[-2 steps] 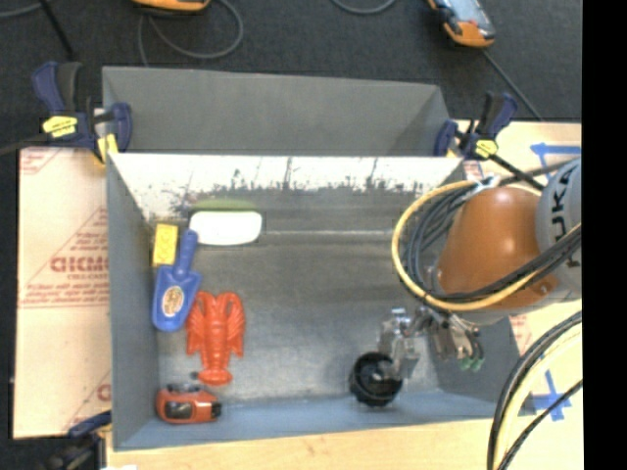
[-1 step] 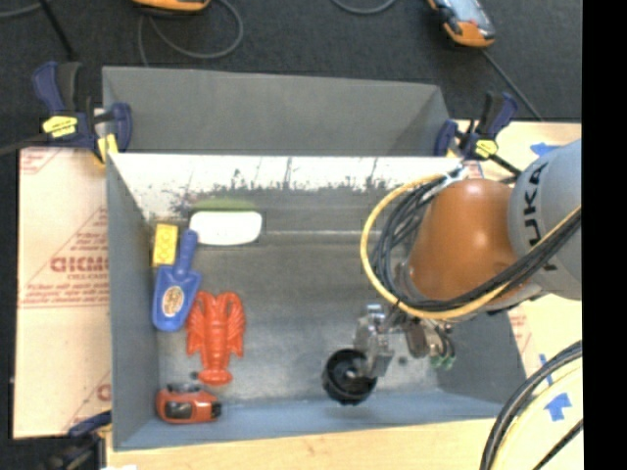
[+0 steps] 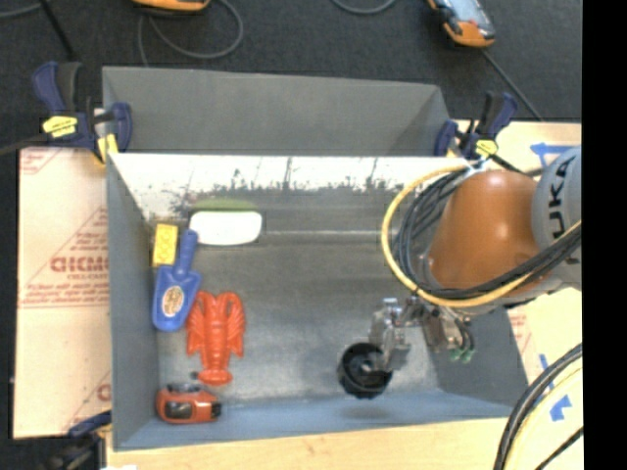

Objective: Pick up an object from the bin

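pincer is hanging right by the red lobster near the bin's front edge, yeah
Not quite. In the camera view the pincer hangs right by the black round cup-like thing near the bin's front edge, not by the red lobster. The lobster lies well off to the left, beside the blue scoop.

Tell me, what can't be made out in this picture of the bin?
Camera view:
- Bin floor at the right: hidden under the arm's orange cover.
- Black round thing by the front wall: the gripper overlaps it; contact unclear.
- Small orange-and-black thing, front left corner: too small to identify.
- Label on the blue scoop: too small to read.
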{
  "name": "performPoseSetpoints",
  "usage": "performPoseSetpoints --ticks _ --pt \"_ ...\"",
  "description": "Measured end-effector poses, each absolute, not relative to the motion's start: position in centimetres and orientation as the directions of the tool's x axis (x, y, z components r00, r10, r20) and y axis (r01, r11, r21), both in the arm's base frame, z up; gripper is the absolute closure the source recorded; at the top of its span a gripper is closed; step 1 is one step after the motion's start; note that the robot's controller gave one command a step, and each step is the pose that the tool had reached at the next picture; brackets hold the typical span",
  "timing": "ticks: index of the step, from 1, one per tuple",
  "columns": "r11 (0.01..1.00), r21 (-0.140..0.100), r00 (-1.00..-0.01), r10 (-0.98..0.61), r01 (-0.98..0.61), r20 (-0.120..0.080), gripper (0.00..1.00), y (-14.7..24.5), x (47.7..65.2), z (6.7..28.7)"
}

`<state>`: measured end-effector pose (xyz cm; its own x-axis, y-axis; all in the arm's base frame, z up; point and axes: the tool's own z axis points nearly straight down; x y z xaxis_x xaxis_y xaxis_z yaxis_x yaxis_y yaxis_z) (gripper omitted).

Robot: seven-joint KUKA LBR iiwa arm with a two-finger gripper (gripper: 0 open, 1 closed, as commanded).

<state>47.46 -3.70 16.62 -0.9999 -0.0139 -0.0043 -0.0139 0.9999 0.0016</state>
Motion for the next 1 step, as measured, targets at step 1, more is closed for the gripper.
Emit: performPoseSetpoints --ticks 1 --pt "1.0 -0.003 -1.0 0.024 0.024 -0.001 1.0 -3.26 47.81 20.0"
